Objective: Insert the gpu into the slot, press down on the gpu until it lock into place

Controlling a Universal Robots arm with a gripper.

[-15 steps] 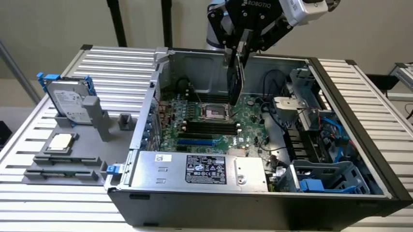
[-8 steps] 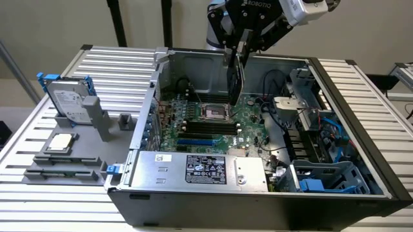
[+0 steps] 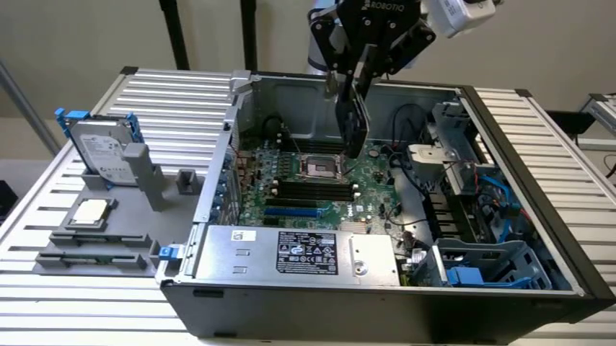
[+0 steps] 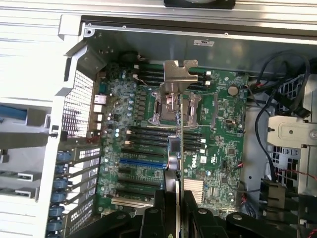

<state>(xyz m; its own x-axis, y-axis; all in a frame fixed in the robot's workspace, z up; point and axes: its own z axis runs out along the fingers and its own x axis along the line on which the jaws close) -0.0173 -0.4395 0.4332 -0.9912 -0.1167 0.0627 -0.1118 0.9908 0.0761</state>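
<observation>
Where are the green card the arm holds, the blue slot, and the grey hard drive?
Green circuit-board card with silver bracket (image 4: 177, 74): wrist view, on its silver end bracket.
Long bright-blue plastic slot (image 4: 141, 161): wrist view, mid-length of the strip.
Grey metal hard drive (image 3: 104, 155): exterior view, on its labelled face.

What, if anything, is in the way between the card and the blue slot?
Nothing I can see. The pincer holds the gpu in the air over the motherboard, and the slot lies bare.
</observation>
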